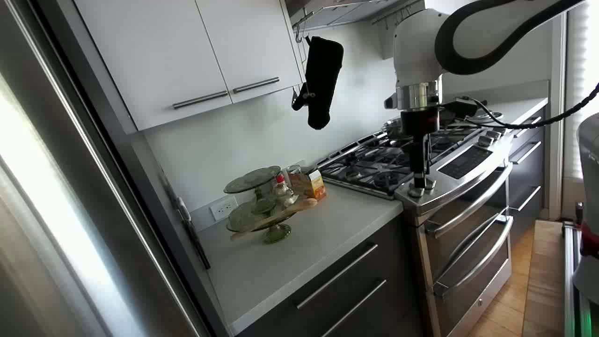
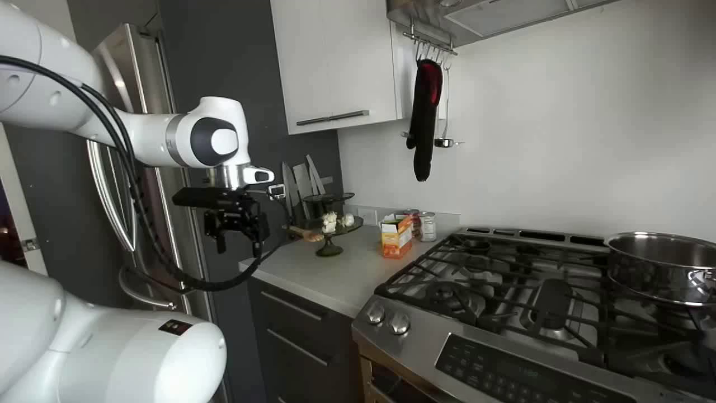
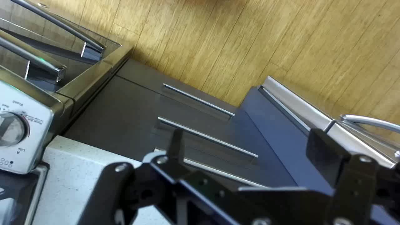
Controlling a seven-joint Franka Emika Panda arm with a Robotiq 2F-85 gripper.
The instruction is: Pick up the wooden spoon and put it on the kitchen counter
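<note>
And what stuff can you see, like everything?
kitchen counter: 2 stretches, pale grey, either side of stove
stove: 1, steel, between
pot: at least 1, steel, on stove
drawers: several, dark grey, below counter
stand: 1, olive, on counter
wooden spoon: 1, tan, across stand's lower tier
garlic, probably: several, white, same tier
box: 1, orange, on counter
cans: 2, reddish and pale, by box
knives: several, grey, near stand
oven mitt: 1, black and red, hanging
ladle: 1, steel, beside mitt
cabinet doors: 2, white, above counter
hood: 1, grey, up top
fridge: 1, steel, by counter
robot arm: 1, white, before counter
fingers: 2, black, apart, arm's tip
</note>
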